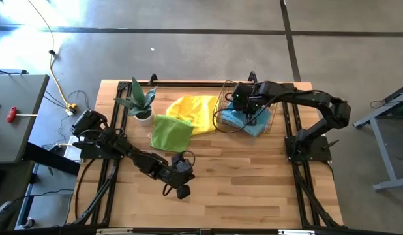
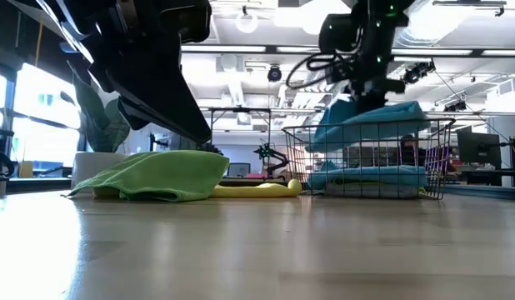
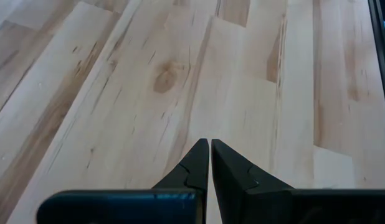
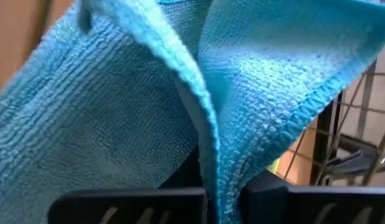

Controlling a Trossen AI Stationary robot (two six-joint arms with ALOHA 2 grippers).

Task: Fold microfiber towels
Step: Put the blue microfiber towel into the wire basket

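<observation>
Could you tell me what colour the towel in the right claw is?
Teal blue; the towel shows best in the right wrist view.

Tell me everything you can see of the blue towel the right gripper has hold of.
The blue towel is a soft teal cloth with a looped, ribbed weave and a stitched hem. The right gripper is shut on a pinched fold of it, so it drapes in loose folds either side of the fingers. In the low view it hangs lifted above the rim of the wire basket; more blue cloth lies on the basket's floor, though whether that is the same towel is unclear.
</observation>
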